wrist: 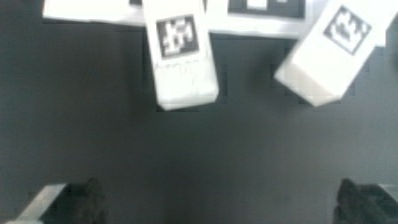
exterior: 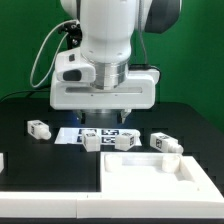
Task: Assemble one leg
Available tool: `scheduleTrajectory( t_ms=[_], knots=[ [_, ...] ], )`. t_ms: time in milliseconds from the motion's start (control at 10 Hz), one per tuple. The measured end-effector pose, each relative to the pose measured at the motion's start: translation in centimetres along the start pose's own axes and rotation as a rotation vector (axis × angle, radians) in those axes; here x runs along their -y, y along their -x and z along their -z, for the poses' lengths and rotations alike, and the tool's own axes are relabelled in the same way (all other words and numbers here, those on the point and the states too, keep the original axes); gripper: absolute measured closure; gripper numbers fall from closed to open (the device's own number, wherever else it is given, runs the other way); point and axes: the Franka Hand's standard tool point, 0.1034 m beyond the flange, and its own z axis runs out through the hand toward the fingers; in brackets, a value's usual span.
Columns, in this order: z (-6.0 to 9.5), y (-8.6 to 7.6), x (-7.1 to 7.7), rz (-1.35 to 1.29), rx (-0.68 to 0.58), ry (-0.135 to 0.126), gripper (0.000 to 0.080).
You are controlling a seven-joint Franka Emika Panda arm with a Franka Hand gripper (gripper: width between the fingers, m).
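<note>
Hovering over dark surface (wrist: 214, 145) with claw (wrist: 222, 202) spread wide, gripping nothing; leg (wrist: 182, 62) lying nearby, second leg (wrist: 331, 55) beside it, apart.

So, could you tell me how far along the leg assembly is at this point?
Nothing looks done yet: the tabletop appears to carry no fitted leg. In hand: the end effector is open and empty, with the nearest leg and another leg lying loose close by. Left: grasping one leg and fitting it to the tabletop.
</note>
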Motion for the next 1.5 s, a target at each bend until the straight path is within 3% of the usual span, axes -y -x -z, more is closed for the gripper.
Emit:
scheduleTrajectory(
  t_ms=[400, 500, 600, 700, 1000, 1500],
  knots=[
    [-0.9, 0.2, -0.2, 0.003, 0.284, -0.011, 0.0151],
    [-2.1, 0.5, -1.6, 0.017, 0.323, 0.013, 0.0151],
    [-2.8, 1.8, -2.5, -0.003, 0.429, 0.011, 0.0151],
    [-3.3, 1.4, -2.8, -0.015, 0.476, 0.012, 0.0151],
    [-3.5, 0.9, -2.7, -0.014, 0.459, 0.016, 0.0151],
    [-8.5, 2.9, -2.0, -0.018, 0.508, 0.019, 0.0151]
  ],
)
